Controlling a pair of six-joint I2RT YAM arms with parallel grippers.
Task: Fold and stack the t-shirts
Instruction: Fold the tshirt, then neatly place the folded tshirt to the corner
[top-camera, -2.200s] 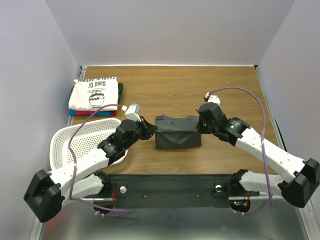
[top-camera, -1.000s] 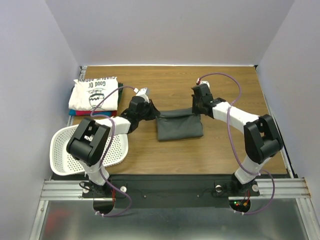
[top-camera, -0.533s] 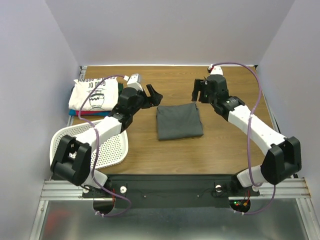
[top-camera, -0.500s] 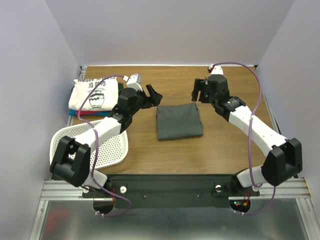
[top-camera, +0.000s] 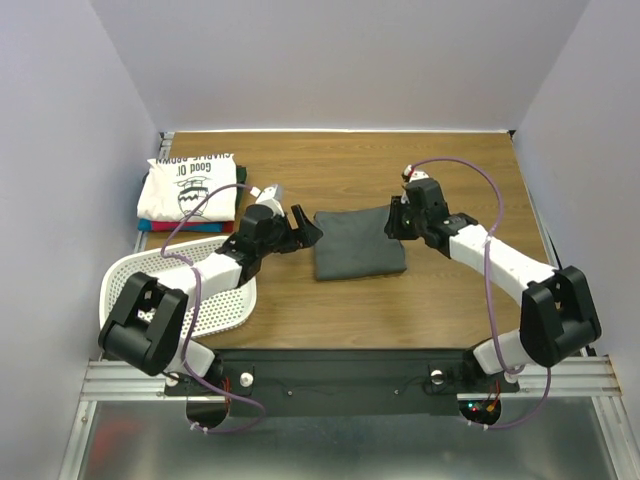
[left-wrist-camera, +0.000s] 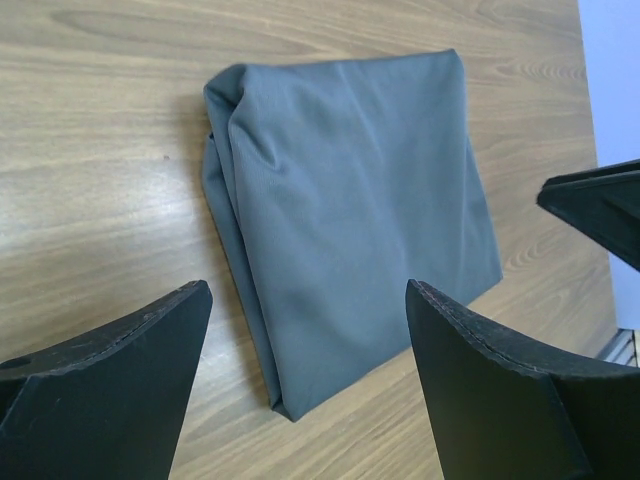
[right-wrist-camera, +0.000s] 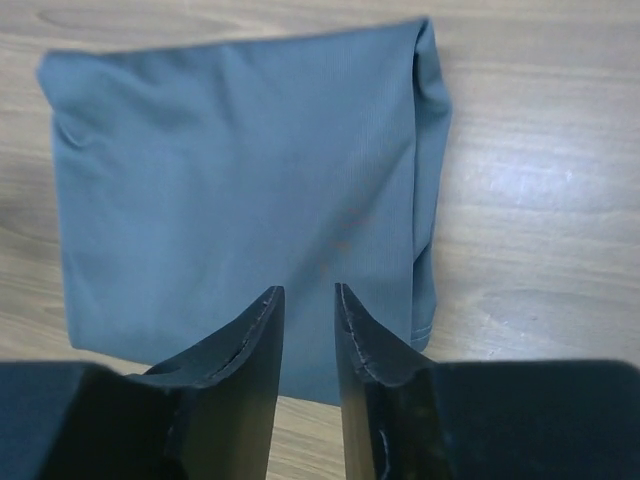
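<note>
Wood-grain surface (top-camera: 450, 170), and pale plain walls (top-camera: 330, 60) close it in on three sides. At the far left you have a stack of folded tees (top-camera: 190, 187), the white printed one on top with red and blue edges showing under it. The white perforated basket (top-camera: 130, 268) sits near the left arm's base.

The charcoal-grey tee (top-camera: 358, 243) lies folded flat mid-surface, a rough rectangle with its thick folded edge on the left.

The left jaws are spread wide and grip nothing. They sit just off the tee's left edge, and in the wrist view the tee lies ahead between the two tips. The right jaws are at the tee's far right corner, almost together with a narrow gap and nothing in it. Their tips are over the cloth's edge, but well above it, not touching it.
</note>
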